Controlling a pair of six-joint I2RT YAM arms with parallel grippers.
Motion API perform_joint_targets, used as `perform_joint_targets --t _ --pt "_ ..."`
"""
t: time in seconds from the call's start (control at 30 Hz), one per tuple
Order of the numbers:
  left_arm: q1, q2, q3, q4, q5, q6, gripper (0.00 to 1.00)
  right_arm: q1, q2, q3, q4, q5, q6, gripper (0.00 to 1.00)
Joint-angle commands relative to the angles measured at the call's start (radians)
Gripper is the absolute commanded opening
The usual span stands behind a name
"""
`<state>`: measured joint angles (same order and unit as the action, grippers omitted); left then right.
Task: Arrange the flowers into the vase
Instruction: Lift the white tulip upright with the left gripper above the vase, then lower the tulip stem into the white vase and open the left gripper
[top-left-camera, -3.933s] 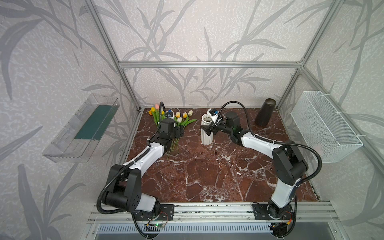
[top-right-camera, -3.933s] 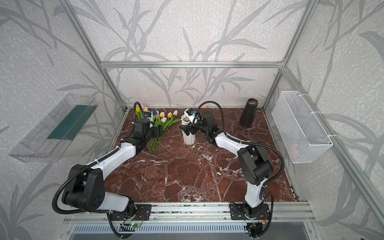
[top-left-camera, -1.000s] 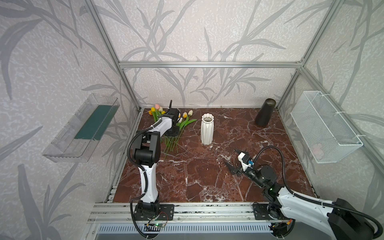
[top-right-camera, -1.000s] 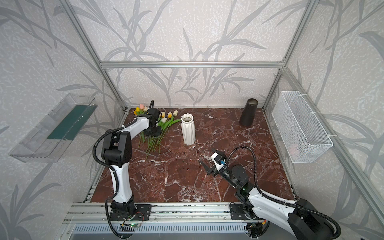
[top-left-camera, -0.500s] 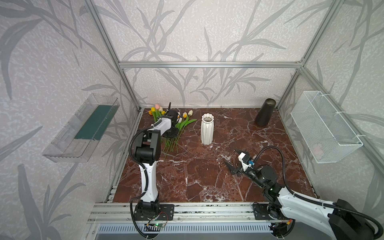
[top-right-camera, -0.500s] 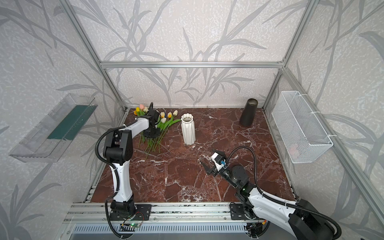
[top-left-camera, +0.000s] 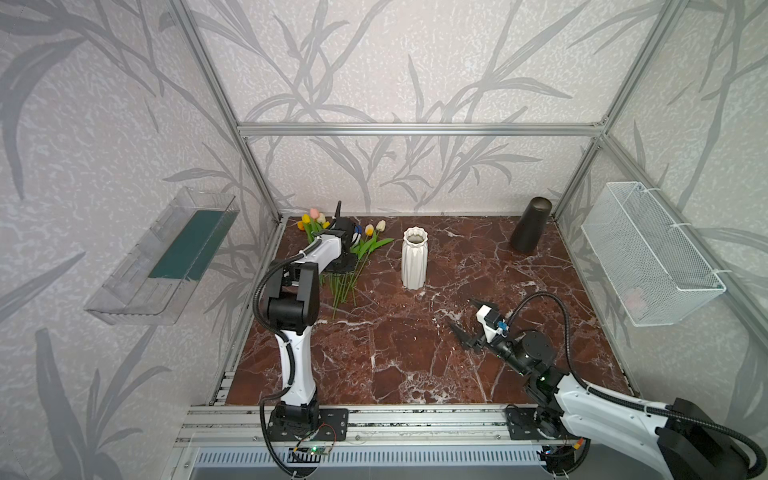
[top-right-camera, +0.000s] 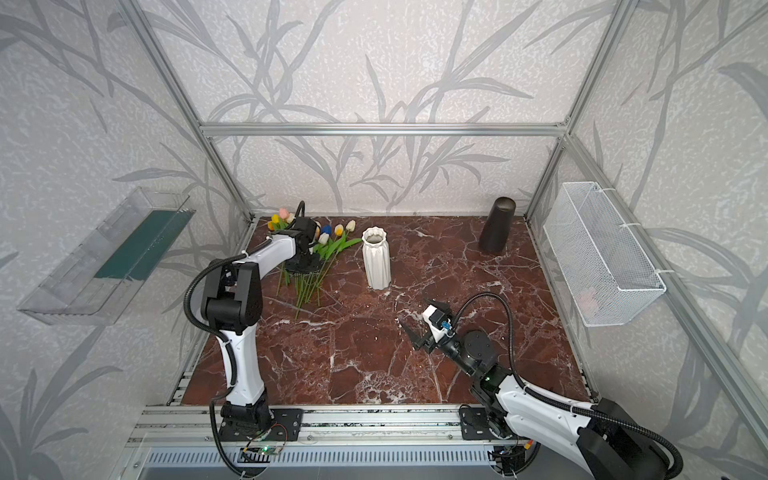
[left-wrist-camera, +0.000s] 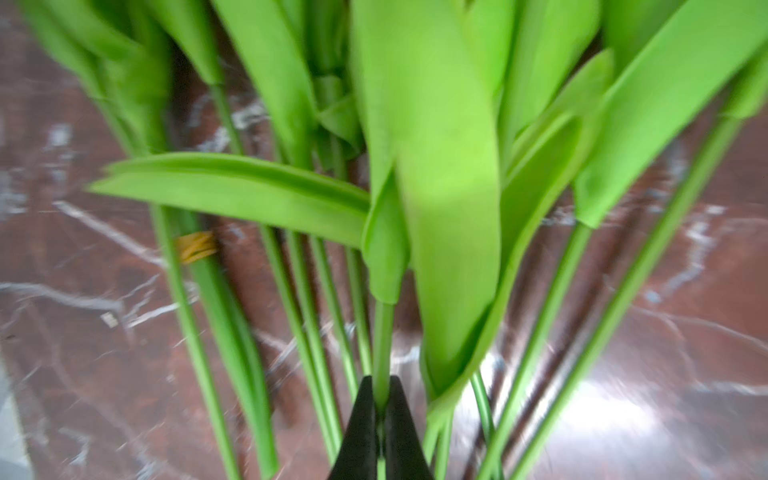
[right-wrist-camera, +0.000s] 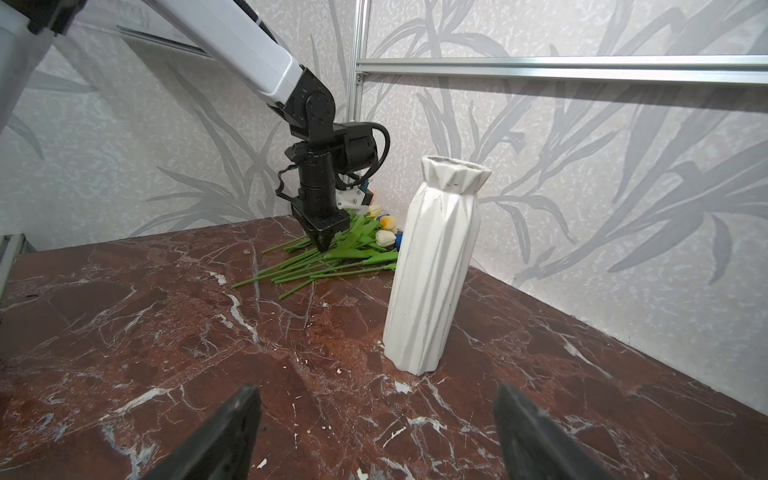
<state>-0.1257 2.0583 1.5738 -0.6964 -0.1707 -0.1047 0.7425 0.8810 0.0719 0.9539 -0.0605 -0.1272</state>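
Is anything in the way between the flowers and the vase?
Nothing visible. Only bare table lies between the flowers and the vase. The left tool is shut on one stem.

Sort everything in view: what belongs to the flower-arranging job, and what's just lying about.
Job: tulips, white vase, left gripper with jaws shut on one stem, open right gripper.
Lying about: black cup, wire basket, clear wall tray.
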Motion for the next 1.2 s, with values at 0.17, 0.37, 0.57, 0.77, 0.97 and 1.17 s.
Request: perform_joint_targets --t 0.17,0.37,0.57,0.77,0.97,1.17 --pt "-0.035 -0.314 -0.072 0.054 0.018 -0.014 0.00 0.005 0.004 0.020 0.035 0.010 0.008 0.89" --pt "-0.143 -0.551 -0.269 0.384 0.103 0.060 0.00 0.004 0.014 0.020 0.046 0.013 0.006 0.89" --pt "-0.212 -0.775 -0.460 0.838 0.369 0.016 0.00 0.005 0.012 0.014 0.059 0.016 0.003 0.89" --pt "-0.255 -0.798 -0.481 1.195 0.709 -0.047 0.00 0.004 0.005 0.013 0.047 0.004 -0.020 0.89" --pt "-0.278 -0.654 -0.433 1.409 0.791 -0.111 0.00 0.005 0.006 0.003 0.067 -0.001 -0.030 0.91" --pt "-0.290 -0.500 -0.378 1.493 0.814 -0.126 0.00 0.005 -0.010 0.004 0.049 0.012 -0.033 0.95"
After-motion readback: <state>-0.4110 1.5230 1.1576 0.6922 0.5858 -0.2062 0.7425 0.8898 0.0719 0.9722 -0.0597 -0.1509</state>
